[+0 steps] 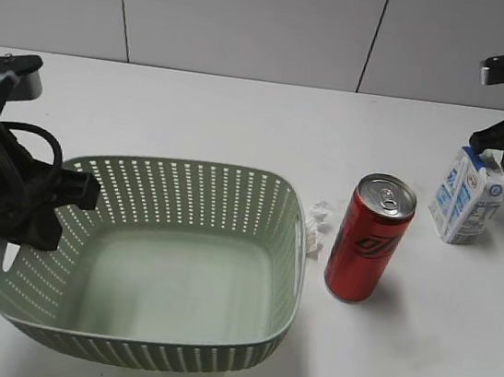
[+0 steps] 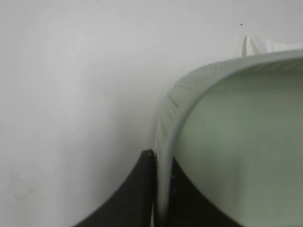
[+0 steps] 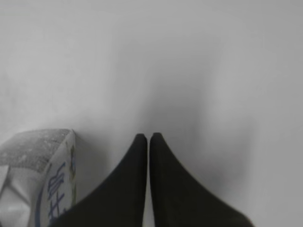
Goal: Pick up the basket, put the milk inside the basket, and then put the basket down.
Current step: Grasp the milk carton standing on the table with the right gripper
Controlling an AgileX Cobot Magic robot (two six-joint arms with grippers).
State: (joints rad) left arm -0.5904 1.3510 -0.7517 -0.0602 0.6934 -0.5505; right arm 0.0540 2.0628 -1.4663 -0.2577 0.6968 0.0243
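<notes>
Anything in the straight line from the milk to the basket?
Yes. The red can stands upright on the table between the milk and the basket, with crumpled white paper beside the basket's right wall.

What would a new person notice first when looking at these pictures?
The big pale green basket fills the lower left, its left rim pinched by the left pincer. A tall red can stands right of it. Farther right, the small white and blue milk stands under the shut right pincer.

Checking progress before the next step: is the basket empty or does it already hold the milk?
Empty. The basket shows only bare floor; the milk stands upright on the table, beyond the red can.
</notes>
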